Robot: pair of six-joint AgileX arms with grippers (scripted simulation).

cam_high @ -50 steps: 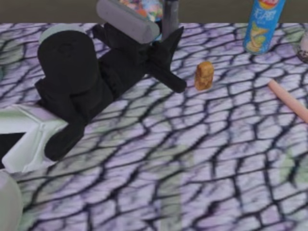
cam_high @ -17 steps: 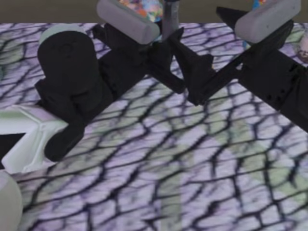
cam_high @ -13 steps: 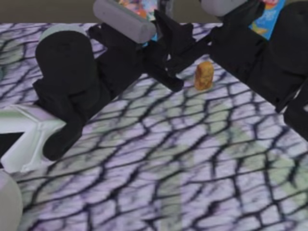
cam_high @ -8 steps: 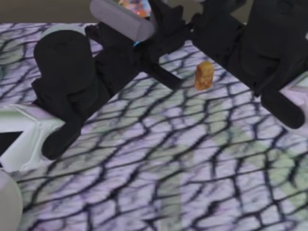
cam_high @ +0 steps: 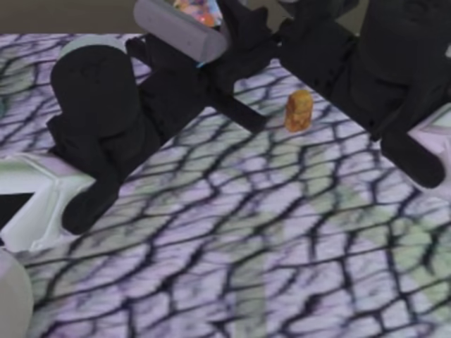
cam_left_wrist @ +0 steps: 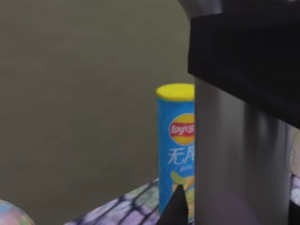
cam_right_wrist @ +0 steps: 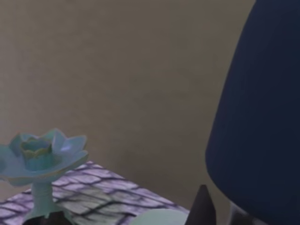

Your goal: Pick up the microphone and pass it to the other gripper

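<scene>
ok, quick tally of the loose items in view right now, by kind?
microphone: 1
chips can: 1
orange-brown figurine: 1
globe: 1
lotus-shaped stand: 1
pale green round dish: 1
Total: at least 6

Grey metallic cylindrical microphone handle (cam_left_wrist: 243, 159) cut off by left wrist frame edge; navy rounded head (cam_right_wrist: 262, 122) cropped in right wrist view. Blue lidded chip can (cam_left_wrist: 176, 150) partly hidden behind handle. Both grippers' fingertips lost in black overlap, top view.
</scene>
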